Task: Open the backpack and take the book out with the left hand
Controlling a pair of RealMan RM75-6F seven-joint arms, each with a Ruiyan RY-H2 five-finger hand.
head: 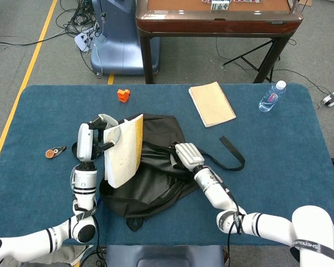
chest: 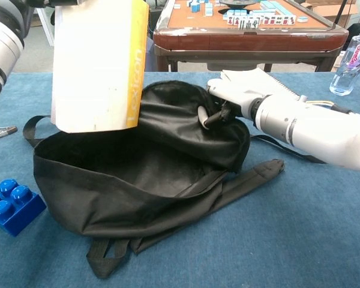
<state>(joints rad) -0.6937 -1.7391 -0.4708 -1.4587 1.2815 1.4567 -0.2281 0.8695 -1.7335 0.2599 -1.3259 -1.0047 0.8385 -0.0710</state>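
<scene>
Above open black backpack (chest: 168,174), left hand (head: 92,136) grips white book (chest: 96,66) clear of bag; right hand (chest: 231,99) pinches backpack's far rim.

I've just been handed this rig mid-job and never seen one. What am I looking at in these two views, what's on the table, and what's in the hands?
It is a robot with two white arms, each ending in a hand. One picture looks down from its head, the other looks forward from its chest.

The left hand holds a white book with a yellow spine, lifted clear of the open black backpack. The right hand grips the backpack's upper edge.

Also on the blue table: a spiral notebook, a water bottle, a small orange piece, a blue toy brick and a small orange-and-black tool that is too small to identify.
</scene>
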